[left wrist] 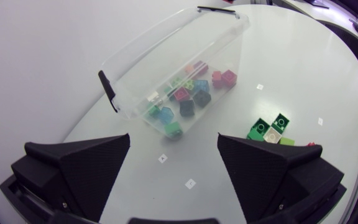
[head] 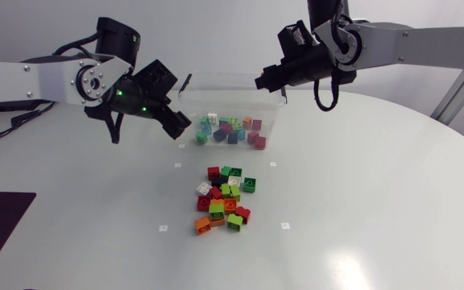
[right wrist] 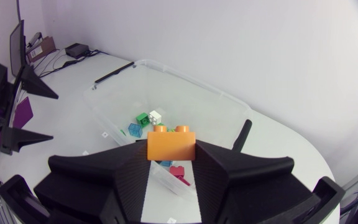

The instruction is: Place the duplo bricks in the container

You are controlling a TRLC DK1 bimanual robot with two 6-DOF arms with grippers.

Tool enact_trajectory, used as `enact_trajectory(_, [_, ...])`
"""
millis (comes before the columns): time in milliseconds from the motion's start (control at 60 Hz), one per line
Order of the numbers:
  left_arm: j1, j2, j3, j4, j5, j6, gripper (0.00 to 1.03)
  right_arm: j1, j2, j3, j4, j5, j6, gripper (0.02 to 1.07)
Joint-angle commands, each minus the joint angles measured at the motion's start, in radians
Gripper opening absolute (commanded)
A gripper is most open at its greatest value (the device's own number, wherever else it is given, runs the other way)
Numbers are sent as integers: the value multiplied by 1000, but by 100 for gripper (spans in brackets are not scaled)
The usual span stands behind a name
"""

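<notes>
Right claw (right wrist: 171,157) gripping orange brick (right wrist: 171,145), studs up, long axis across its fingers (right wrist: 104,180), above clear container (right wrist: 194,85), left claw (left wrist: 174,142) spread wide.

Clear glossy plastic is seen in the container (head: 240,90), smooth shiny plastic in the duplo bricks (head: 224,197), a smooth white sheen on the table (head: 361,201), and matt black, fine-grained faces on the left gripper's (left wrist: 174,140) fingers (left wrist: 86,168).

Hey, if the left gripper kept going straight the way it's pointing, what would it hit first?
Most likely the near wall of the clear plastic container, which lies straight ahead of the open left gripper. If it is angled steeply, it would meet the bare white table just short of it. Depth is unclear.
</notes>
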Motion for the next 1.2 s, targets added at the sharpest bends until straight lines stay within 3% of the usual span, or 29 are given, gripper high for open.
enact_trajectory(0, [-9,-52,-56,5,-5,31,99,-3,56,46,9,15,29,33])
enact_trajectory(183, [-41,-130,-175,5,-5,88,99,6,139,125,0,62,32,34])
enact_trajectory(267, [-50,-142,-200,-2,-2,106,99,9,170,167,-22,84,33,52])
enact_trajectory(383, [-84,-162,-254,-30,9,157,98,16,197,227,-62,108,33,90])
enact_trajectory(417, [-92,-168,-266,-36,11,167,98,16,193,228,-66,110,35,93])
enact_trajectory(750, [-170,-174,-329,-235,51,232,98,7,-28,9,-40,105,29,96])
enact_trajectory(1017, [-251,-90,-340,-263,58,157,98,7,-206,-229,-14,97,29,96])
enact_trajectory(1183, [-291,-33,-338,-263,58,114,98,23,-273,-313,-85,102,61,96])
